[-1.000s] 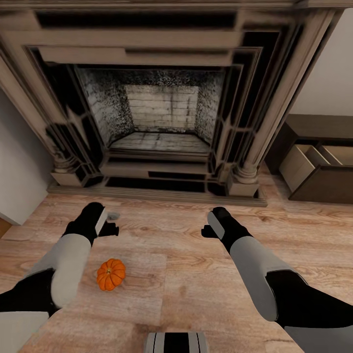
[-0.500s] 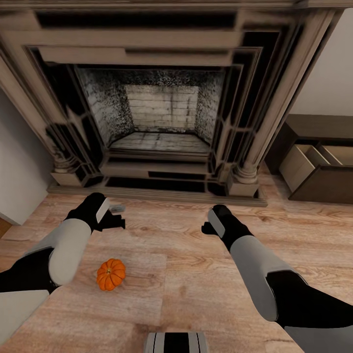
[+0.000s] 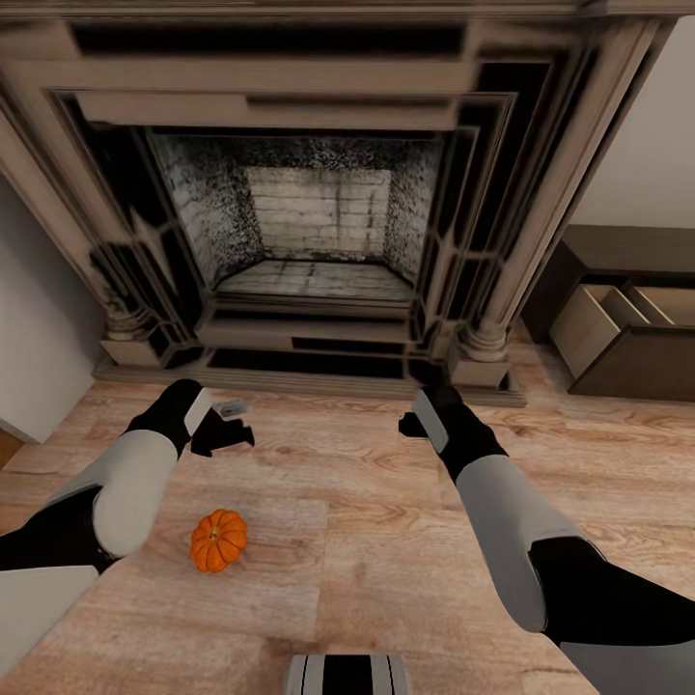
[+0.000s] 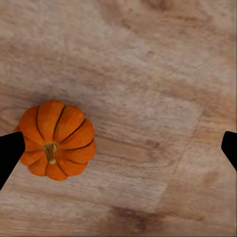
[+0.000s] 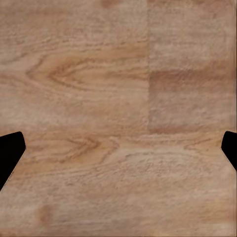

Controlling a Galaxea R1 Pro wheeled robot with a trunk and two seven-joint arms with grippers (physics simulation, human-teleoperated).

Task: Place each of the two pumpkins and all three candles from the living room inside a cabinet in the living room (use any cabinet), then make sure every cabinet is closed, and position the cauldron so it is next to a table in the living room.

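On the plank floor (image 3: pixel 367 541) in the head view, one pumpkin (image 3: pixel 218 540) sits just short of the left hand (image 3: pixel 224 436), right hand (image 3: pixel 413 425) hangs well apart, fireplace (image 3: pixel 319 241) ahead, cabinet (image 3: pixel 618 328) at far right with a drawer pulled out. Left wrist view: fingers (image 4: pixel 10 153) spread wide, pumpkin beside one tip, not gripped. Right wrist view: fingers (image 5: pixel 11 148) wide over bare floor, holding nothing.
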